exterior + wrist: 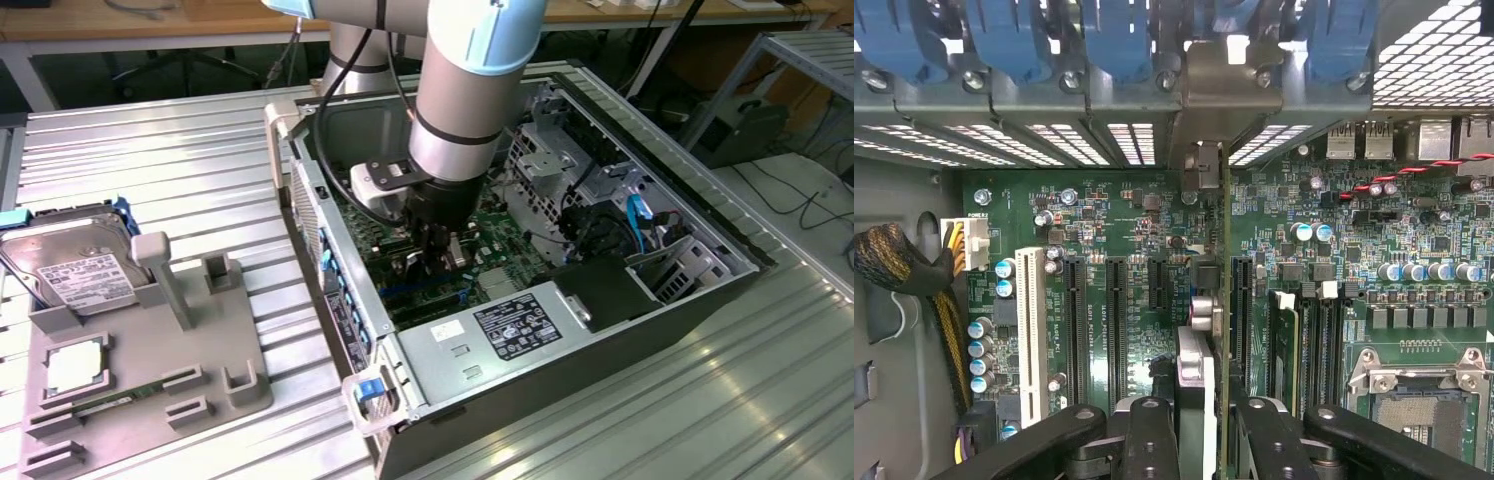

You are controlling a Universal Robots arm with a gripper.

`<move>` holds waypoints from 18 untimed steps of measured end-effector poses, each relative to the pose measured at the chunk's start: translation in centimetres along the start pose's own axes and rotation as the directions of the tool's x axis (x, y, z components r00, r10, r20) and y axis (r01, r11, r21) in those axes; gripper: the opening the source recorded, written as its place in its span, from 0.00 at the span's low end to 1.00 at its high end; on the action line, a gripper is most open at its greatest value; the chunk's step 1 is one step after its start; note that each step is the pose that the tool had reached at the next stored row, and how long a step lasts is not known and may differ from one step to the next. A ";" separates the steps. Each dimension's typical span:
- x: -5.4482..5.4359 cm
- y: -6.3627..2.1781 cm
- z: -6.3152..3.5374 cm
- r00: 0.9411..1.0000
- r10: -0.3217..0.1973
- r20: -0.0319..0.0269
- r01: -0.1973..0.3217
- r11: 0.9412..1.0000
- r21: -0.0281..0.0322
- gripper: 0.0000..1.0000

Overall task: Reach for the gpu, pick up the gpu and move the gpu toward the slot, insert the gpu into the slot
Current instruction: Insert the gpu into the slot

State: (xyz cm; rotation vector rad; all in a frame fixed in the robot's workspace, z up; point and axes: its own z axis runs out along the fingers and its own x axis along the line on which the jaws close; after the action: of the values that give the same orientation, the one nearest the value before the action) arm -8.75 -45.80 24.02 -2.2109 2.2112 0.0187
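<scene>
Green-edged, the gpu stands on edge clamped in the end effector, long axis parallel with the slot directly beneath.

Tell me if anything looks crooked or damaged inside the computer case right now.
Nothing stands out. The gripper holds the gpu edge-on, upright above the motherboard, in line with the expansion slots. In the exterior view the arm reaches straight down into the open case. No damage is visible.
</scene>
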 end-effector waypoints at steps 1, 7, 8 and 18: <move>0.0 0.00 0.00 1.000 0.000 0.000 0.000 1.000 0.000 0.28; 0.0 0.00 0.00 1.000 0.000 0.000 0.000 1.000 0.000 0.28; 0.0 0.00 0.00 1.000 0.000 0.000 0.000 1.000 0.000 0.28; 0.0 0.14 0.02 1.000 0.000 0.000 0.000 1.000 0.000 0.28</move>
State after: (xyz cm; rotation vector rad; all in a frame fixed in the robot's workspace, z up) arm -8.89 -45.79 24.00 -2.2109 2.2108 0.0188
